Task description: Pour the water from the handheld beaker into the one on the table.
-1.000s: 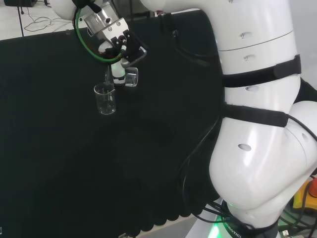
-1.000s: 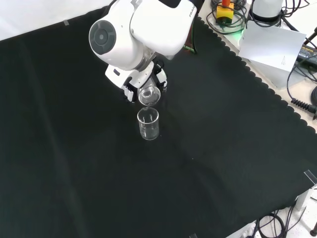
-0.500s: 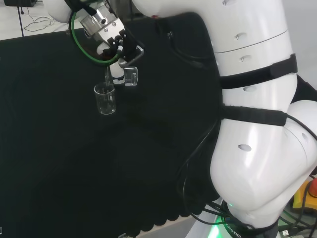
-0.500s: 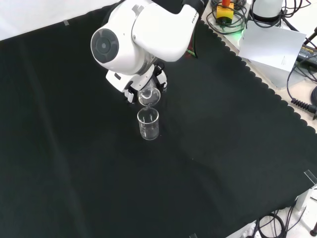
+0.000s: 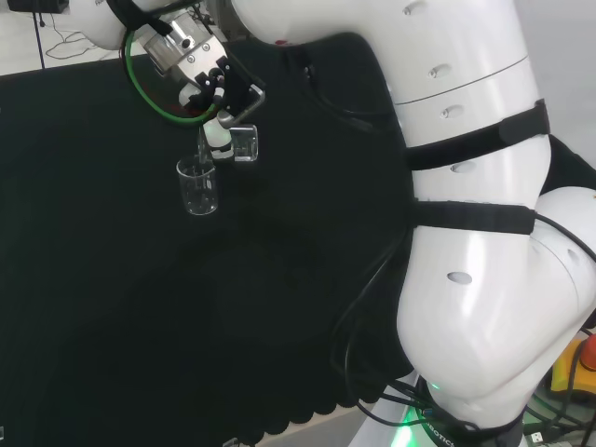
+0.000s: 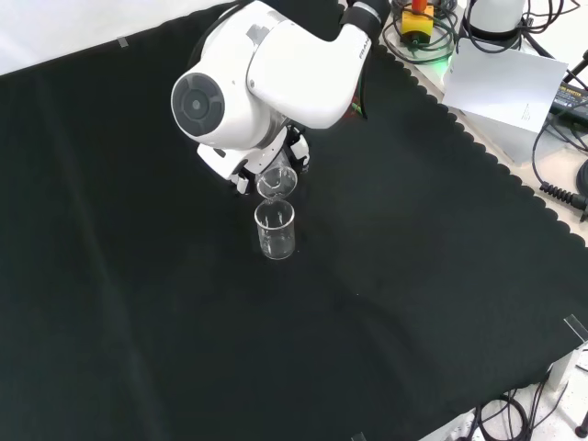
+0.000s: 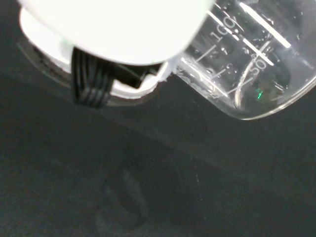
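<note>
Compared w/ a sec ago, the arm has swung a bit to the left in the head view, and the big white link w/ the round grey cap sits a touch lower in the front view. Table beaker hasn't budged.

Hand (image 5: 216, 93) is clenched around the handheld beaker (image 5: 244, 144), fingers wrapped on it, and the glass is tipped over w/ its mouth pointing down toward the table beaker (image 5: 197, 186). In the head view the tipped one is just up and right of the standing one, lip pretty much over its rim. Front view: handheld beaker (image 6: 277, 182) is right above the table beaker (image 6: 275, 230), tucked under the arm's white link (image 6: 266, 78).

Table beaker stands upright on the black cloth (image 6: 413, 276), roughly mid-bench. Can't tell how much water is in either, the glass is too clear.

Wrist view: handheld beaker (image 7: 247, 64) is up close, tilted, w/ droplets clinging inside and printed grad marks on the wall.
</note>
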Controlling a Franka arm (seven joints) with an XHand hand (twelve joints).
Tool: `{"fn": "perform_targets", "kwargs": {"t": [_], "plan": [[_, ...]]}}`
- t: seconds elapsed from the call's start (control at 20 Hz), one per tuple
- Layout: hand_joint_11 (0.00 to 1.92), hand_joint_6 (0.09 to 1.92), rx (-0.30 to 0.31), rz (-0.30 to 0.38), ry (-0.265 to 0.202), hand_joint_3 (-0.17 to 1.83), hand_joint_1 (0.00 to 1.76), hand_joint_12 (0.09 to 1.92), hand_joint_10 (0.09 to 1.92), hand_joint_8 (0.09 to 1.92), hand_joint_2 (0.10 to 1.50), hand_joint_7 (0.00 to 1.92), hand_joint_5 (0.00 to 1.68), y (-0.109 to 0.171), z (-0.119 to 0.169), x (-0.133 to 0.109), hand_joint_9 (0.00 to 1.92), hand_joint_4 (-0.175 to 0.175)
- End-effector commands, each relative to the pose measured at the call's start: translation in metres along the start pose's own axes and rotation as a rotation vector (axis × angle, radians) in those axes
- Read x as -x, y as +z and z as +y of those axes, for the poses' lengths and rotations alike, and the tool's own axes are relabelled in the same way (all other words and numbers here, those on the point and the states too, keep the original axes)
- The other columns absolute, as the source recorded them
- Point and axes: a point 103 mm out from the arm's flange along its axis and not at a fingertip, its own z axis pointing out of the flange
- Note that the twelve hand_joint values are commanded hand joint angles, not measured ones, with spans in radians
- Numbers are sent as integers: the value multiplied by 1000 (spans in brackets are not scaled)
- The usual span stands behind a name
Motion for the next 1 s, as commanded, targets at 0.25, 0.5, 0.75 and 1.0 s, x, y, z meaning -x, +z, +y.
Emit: {"fn": "perform_targets", "kwargs": {"t": [0.25,0.5,0.75,1.0], "plan": [[1178,900,-8,-18,9,848,1306,753,830,878,585,1235,1176,-3,0,-2,1473,-175],[1179,903,-7,-30,13,849,1306,754,831,881,585,1233,1175,-8,-1,-6,1472,-175],[1180,905,-16,-39,17,850,1305,754,832,883,585,1232,1174,-10,0,-5,1471,-175],[1180,907,-30,-45,16,851,1305,755,833,885,585,1232,1173,-12,2,-6,1470,-175]]}}
